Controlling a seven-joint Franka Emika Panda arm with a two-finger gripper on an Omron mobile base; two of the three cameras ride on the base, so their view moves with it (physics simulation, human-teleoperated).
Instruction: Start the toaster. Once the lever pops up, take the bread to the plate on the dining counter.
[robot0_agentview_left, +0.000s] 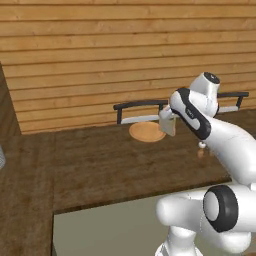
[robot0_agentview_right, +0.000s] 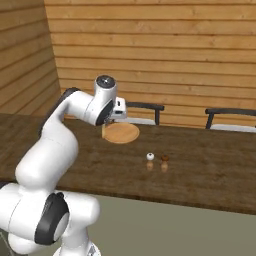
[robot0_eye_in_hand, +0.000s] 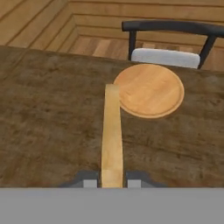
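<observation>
Pale tan bread (robot0_eye_in_hand: 112, 135) sits edge-on between the two fingers (robot0_eye_in_hand: 89, 180), which are closed narrowly on its upper end. The slice hangs above the dark wooden surface (robot0_eye_in_hand: 48, 118), its far end just beside the round wooden plate (robot0_eye_in_hand: 151, 89). No writing is readable.

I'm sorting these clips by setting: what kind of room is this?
Most likely the dining side of a simulated home kitchen. A long dark dining counter has chairs drawn up at its far side, a wooden plate set on it, small salt and pepper shakers, and wood-plank walls behind.
</observation>
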